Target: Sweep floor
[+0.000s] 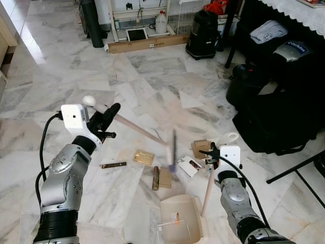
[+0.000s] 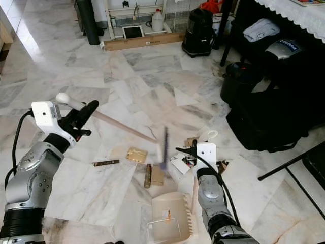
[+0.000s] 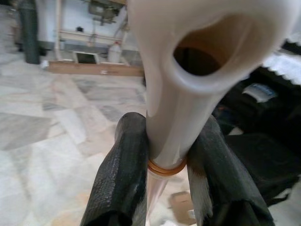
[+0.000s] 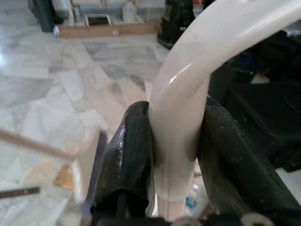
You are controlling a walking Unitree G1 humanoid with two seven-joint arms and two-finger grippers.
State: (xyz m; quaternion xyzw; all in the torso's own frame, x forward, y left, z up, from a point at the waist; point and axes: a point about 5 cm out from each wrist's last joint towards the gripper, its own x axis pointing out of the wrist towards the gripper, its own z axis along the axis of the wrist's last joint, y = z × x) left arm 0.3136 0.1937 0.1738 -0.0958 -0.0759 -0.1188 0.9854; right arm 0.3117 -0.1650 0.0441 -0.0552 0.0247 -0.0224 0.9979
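Sweeping is under way: our left hand (image 1: 105,121) is clenched on the top of the broom (image 1: 137,130), just below its white hanging loop, and the left wrist view shows both fingers (image 3: 120,174) pressed against the pale handle. Our right hand (image 1: 210,155) is clamped round the upright handle of the dustpan (image 1: 182,218), which the right wrist view confirms.

We take the dustpan as our landmark. It rests on the marble floor (image 1: 152,86) directly before us, mouth turned to the left. The broom's head (image 1: 172,150) hangs blurred just beyond the pan, so we judge it to be mid-stroke. The litter lies beyond the pan: a brown card (image 1: 165,178) and a dark stick-like piece (image 1: 156,178) nearest, a gold wrapper (image 1: 143,157) past them to the left, a dark strip (image 1: 113,165) farther left, and a white packet (image 1: 189,165) with a cardboard scrap (image 1: 201,148) beyond the pan to the right.

The risks, as we see them: a fast stroke could flick the light wrappers past the pan's sides instead of into it; the flat pieces may slide under the pan's lip if it is not pressed down; and the strip to the far left could be missed. The black bags (image 1: 277,117) well right of the pan could snag the head on a wide swing.
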